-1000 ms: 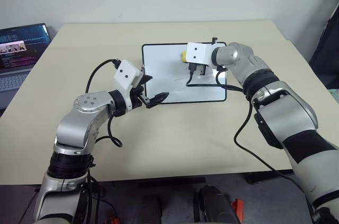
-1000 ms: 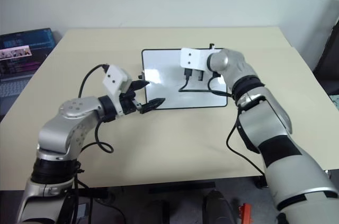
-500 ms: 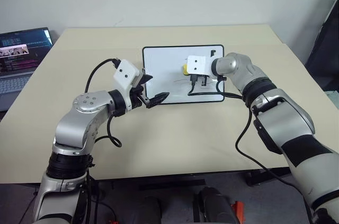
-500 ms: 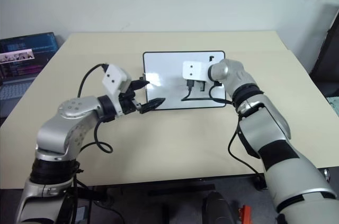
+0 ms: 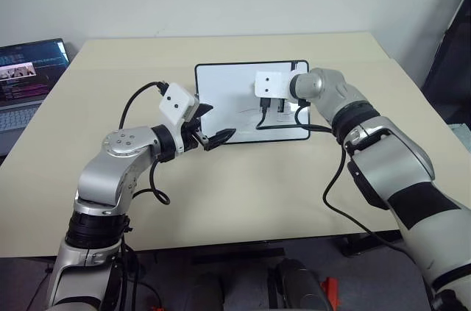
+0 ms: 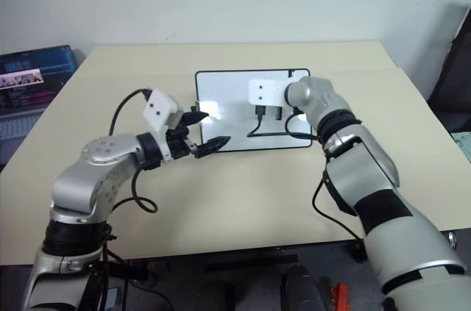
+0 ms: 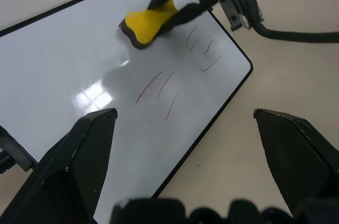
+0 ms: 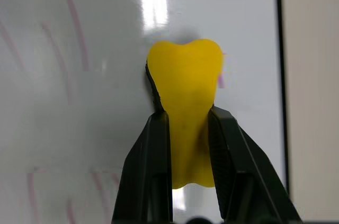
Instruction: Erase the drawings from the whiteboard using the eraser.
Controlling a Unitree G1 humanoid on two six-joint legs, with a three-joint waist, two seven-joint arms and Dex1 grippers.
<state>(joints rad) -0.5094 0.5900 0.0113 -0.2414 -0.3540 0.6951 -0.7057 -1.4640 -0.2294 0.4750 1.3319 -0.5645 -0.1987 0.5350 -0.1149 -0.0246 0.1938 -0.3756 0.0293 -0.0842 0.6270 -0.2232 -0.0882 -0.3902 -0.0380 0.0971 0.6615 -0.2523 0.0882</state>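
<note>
Table [image 5: 243, 201], beige, carries the whiteboard [image 5: 221, 83] lying flat near its middle; a laptop [image 5: 29, 68] sits off the robot's left, cut by the frame edge. Right gripper [image 8: 184, 123] is clenched on the eraser [image 8: 184, 83]: both black fingers [image 8: 151, 171] pinch the narrow waist of the yellow block from either side, its wide end projecting past the fingertips and pressed onto the board surface, black base just visible along one edge. Eraser sits on the half of the board toward the robot's right, near the far long edge. In the head views the eraser is hidden behind the right wrist's white housing [image 5: 271, 84]; the left wrist view shows it plainly, yellow against the board. Left gripper [image 5: 213, 126] hangs over the board's near left corner, fingers [image 7: 79, 155] spread wide, grasping nothing. Drawings [image 7: 159, 89]: thin reddish strokes, several beside the eraser and three more nearer the glare patch; in the head views they are reduced to a faint line, hard to make out. Board frame's far edge is cut off in the left wrist view.
</note>
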